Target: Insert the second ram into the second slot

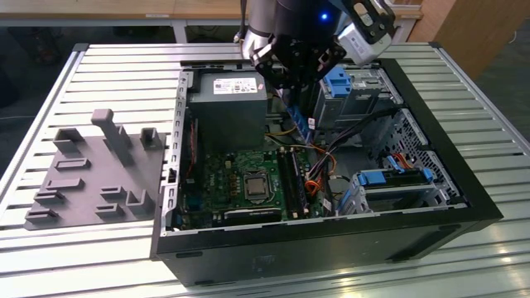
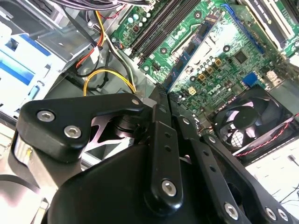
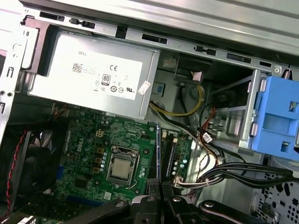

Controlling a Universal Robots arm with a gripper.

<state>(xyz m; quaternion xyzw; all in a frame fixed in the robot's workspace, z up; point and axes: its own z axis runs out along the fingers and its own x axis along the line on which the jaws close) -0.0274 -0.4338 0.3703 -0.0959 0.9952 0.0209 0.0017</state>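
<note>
In the exterior view my gripper (image 1: 298,87) hangs over the open computer case (image 1: 431,155), shut on the second ram (image 1: 301,123), a thin dark-blue stick pointing down toward the motherboard (image 1: 240,180). The stick's lower end is above the board, behind the long dark memory slots (image 1: 291,179) that lie beside the processor socket (image 1: 252,185). The first wrist view shows the ram (image 3: 159,154) edge-on, rising from the closed fingers (image 3: 148,205) next to the slots (image 3: 170,151). In the second wrist view the ram (image 2: 194,46) extends from the gripper (image 2: 169,95), with the slots (image 2: 161,25) beyond.
A grey power supply (image 1: 228,105) stands close by on the exterior view's left. Blue drive-bay clips (image 1: 339,81) and loose cables (image 1: 331,149) crowd the other side. A case fan (image 2: 245,123) sits at the board's edge. A grey fixture plate (image 1: 95,171) lies outside the case.
</note>
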